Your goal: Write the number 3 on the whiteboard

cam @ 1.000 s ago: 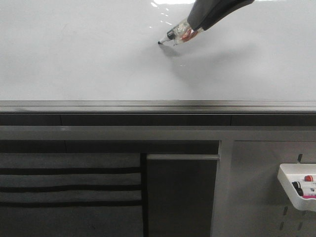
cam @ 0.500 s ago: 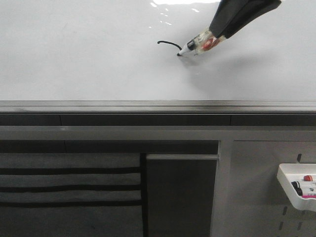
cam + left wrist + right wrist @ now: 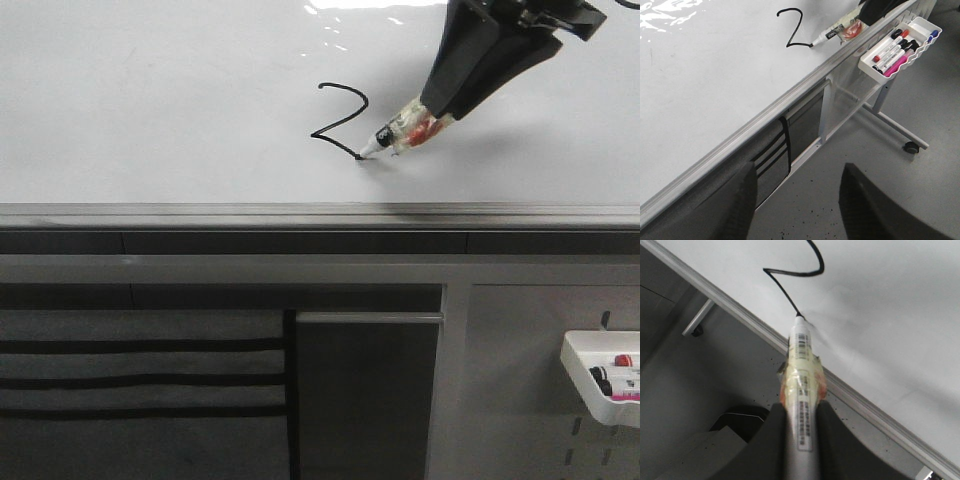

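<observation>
The whiteboard (image 3: 150,110) stands upright and glossy, with a grey rail (image 3: 300,215) along its lower edge. On it is the black stroke of the number 3 (image 3: 339,118): a top curve, a pointed middle and a short line running to the marker tip. My right gripper (image 3: 435,105) is shut on a taped marker (image 3: 400,133) whose tip touches the board at the stroke's end. The right wrist view shows the marker (image 3: 802,365), the gripper (image 3: 801,407) and the stroke (image 3: 782,292). My left gripper (image 3: 799,170) is open and empty over the floor beside the board (image 3: 715,75). The stroke (image 3: 795,31) also shows there.
A white tray of coloured markers (image 3: 600,385) hangs on the grey pegboard at the lower right; it also shows in the left wrist view (image 3: 895,47). A stand leg with a caster (image 3: 911,147) rests on the grey floor. A dark panel with black straps (image 3: 140,380) hangs under the rail.
My right gripper has moved the marker right, then down-left, then down-right. The stroke has grown from a dot to a curve, a pointed middle and a short lower line.
</observation>
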### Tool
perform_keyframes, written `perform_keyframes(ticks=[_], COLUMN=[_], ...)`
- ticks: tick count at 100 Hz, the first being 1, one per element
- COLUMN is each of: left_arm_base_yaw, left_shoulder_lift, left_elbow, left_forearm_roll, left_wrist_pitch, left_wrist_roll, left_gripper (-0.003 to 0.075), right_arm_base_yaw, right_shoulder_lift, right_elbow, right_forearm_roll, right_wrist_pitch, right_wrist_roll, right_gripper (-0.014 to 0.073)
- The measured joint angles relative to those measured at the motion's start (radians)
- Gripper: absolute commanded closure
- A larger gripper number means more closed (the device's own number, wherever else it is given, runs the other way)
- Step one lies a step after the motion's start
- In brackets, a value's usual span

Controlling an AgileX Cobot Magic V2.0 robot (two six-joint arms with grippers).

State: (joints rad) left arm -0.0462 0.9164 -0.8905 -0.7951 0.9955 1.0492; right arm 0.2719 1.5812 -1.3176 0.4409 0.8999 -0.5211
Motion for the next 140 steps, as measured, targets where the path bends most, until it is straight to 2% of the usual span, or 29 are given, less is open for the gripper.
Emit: perform_keyframes(ticks=[26,40,52,63,84,94,110,124,140], left_arm_base_yaw=[0.0,0.0,0.0,-0.021,-0.205,-0.313,-0.449,-0.512,-0.536], left_shoulder_lift=[0.0,0.0,0.0,0.004,0.104,0.176,0.302,0.407,0.494], left_elbow=[0.0,0.0,0.0,0.0,-0.007,-0.041,-0.117,-0.186,-0.259], left_forearm_roll=[0.004,0.004,0.004,0.006,0.008,0.024,0.084,0.104,0.106], left_wrist_pitch=[-0.002,-0.007,-0.013,-0.013,0.008,0.008,0.008,0.006,0.002], left_wrist_roll=[0.0,0.0,0.009,0.038,0.136,0.166,0.176,0.176,0.176], left_gripper=[0.0372,0.0372,0.0372,0.0372,0.0372,0.0372,0.0372,0.0372,0.0372], right_arm_base_yaw=[0.116,0.127,0.125,0.134,0.191,0.207,0.214,0.216,0.216], right_shoulder_lift=[0.053,0.068,0.021,-0.094,-0.278,-0.307,-0.315,-0.315,-0.316], right_elbow=[0.014,-0.046,-0.067,-0.013,0.124,0.135,0.139,0.139,0.139], right_forearm_roll=[0.003,0.005,0.05,0.137,0.158,0.158,0.158,0.158,0.158], right_wrist_pitch=[-0.121,-0.084,-0.003,0.089,0.135,0.147,0.149,0.149,0.149], right_wrist_roll=[0.0,-0.002,-0.144,-0.276,-0.449,-0.533,-0.581,-0.588,-0.592], right_gripper=[0.0632,0.0632,0.0632,0.0632,0.0632,0.0632,0.0632,0.0632,0.0632])
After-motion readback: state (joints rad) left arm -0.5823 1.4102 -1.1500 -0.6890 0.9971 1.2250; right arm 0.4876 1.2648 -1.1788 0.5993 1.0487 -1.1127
